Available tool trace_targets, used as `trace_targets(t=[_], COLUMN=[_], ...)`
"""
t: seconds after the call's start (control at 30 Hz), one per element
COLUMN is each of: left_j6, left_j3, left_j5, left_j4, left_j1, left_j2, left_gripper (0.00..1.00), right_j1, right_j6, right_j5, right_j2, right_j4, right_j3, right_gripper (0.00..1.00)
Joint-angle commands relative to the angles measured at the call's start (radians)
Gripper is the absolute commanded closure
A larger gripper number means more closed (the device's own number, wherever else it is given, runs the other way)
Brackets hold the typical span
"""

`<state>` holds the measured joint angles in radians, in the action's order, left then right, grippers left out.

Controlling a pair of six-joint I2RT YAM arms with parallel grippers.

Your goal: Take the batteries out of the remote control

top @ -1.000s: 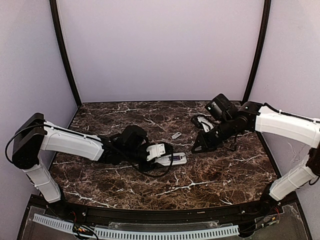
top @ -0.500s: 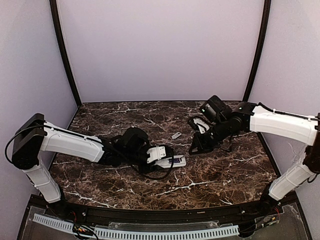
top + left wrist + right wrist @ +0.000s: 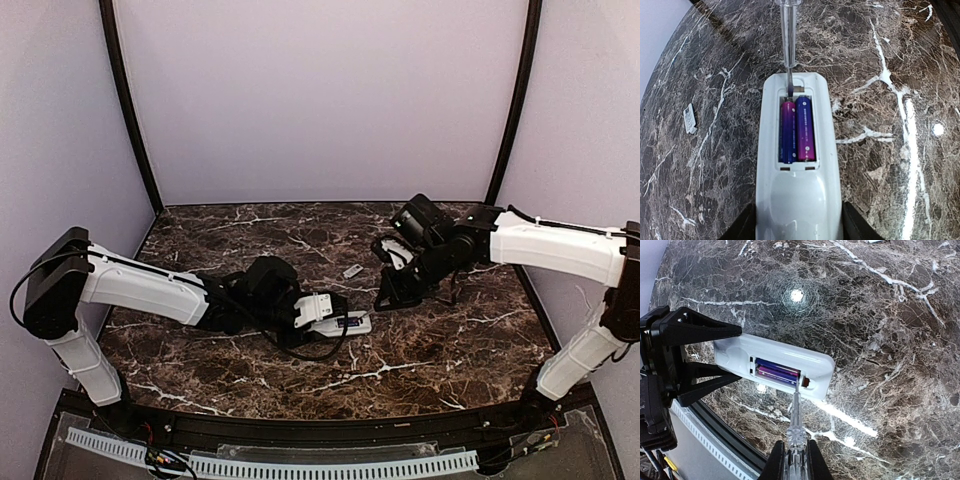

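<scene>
Inside remote control (image 3: 799, 200), two batteries (image 3: 798, 129)

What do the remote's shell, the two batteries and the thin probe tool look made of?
Slim white remote control: smooth moulded plastic, soft sheen. Purple-blue cylindrical batteries: glossy printed wrap, likely over metal. Slim clear-handled tool: transparent plastic handle, thin grey tip, probably metal.

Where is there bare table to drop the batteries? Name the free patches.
Free: the near table strip between remote and front edge; the far left corner behind the left arm. Crowded: the middle, where the left gripper, right gripper, its screwdriver and the cover cluster.
</scene>
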<state>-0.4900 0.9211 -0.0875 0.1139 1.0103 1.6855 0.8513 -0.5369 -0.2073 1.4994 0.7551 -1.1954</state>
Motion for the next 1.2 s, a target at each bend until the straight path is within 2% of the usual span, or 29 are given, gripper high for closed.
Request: trace_targets(t=[0.0, 0.63, 1.17], left_j6=[0.003, 0.006, 0.035], left_j3=[0.020, 0.027, -0.001], left_j5=[0.004, 0.002, -0.026], left_j4=[-0.009, -0.006, 0.047], left_j1=[0.007, 0.011, 0.011], left_j2=[-0.014, -0.013, -0.037], left_gripper=[1.00, 1.00, 1.00], right_j1=[0.010, 0.018, -0.005], right_j6=[-0.009, -0.009, -0.008], right_j5=[0.016, 0.020, -0.056], right_j2=[0.015, 0.035, -0.027], right_j4=[-0.014, -0.024, -0.123], right_j3=[-0.026, -0.028, 0.084], right_gripper=[1.00, 1.00, 1.00])
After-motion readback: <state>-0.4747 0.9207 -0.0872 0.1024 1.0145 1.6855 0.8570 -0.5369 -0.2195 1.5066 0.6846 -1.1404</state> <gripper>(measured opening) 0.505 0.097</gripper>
